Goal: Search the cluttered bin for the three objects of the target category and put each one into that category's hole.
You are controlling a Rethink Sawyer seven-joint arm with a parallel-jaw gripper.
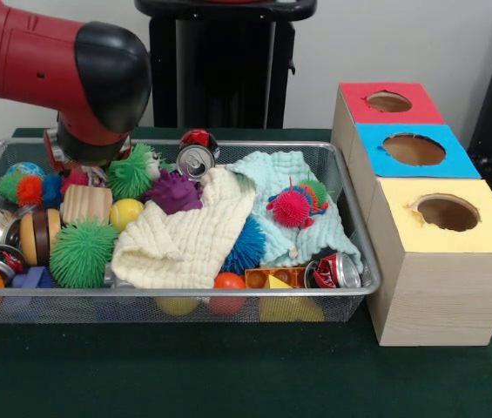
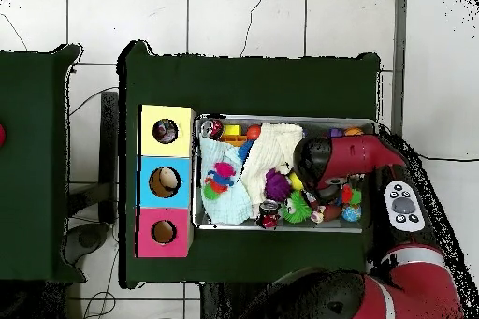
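The wire mesh bin (image 1: 254, 142) is full of clutter; it also shows in the overhead view (image 2: 195, 175). A spotted white wad shows among the toys. The yellow-topped box's round hole (image 1: 448, 212) is to the right of the bin in the front view, and something dark sits in it in the overhead view (image 2: 166, 131). My red and black arm (image 1: 93, 96) hangs over the bin's far left corner. Its lower end (image 1: 89, 150) dips among the toys and hides the gripper.
A cream cloth (image 1: 189, 231) and a mint cloth (image 1: 293, 205) cover the bin's middle. Around them lie green (image 1: 83, 252), purple (image 1: 174, 192) and pink (image 1: 291, 207) spiky balls and drink cans (image 1: 195, 159), (image 1: 337, 270). Blue-topped (image 1: 414, 149) and red-topped (image 1: 389, 102) boxes stand behind the yellow one.
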